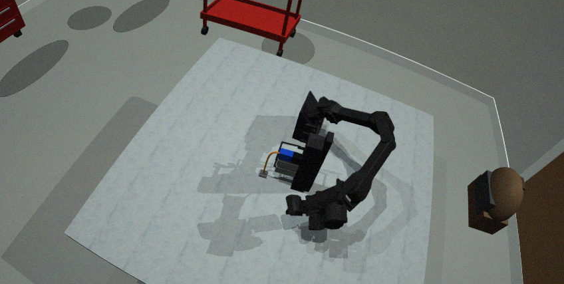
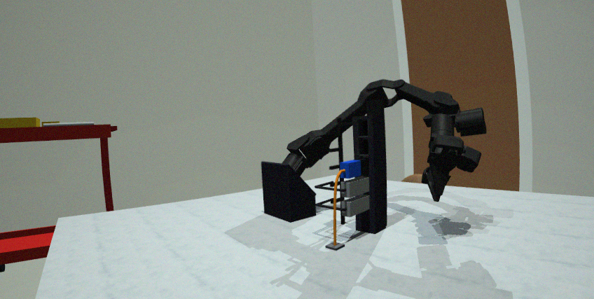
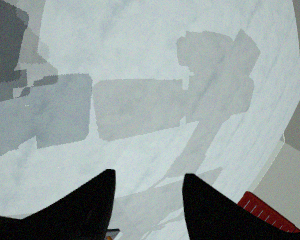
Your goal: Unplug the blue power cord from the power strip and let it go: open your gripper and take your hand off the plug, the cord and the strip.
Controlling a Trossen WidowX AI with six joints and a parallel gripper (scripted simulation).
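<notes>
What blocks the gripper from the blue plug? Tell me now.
The black post does. In the exterior view the open gripper hangs on the side of it away from the plug. It likely must round the post's end.

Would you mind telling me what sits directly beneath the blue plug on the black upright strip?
Beneath the blue plug, two grey plugs sit stacked on the black strip. An orange cord drops to a small base on the table. The sockets behind them are hidden.

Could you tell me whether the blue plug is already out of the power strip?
No, the blue plug sits in the power strip, far from the gripper.
</notes>
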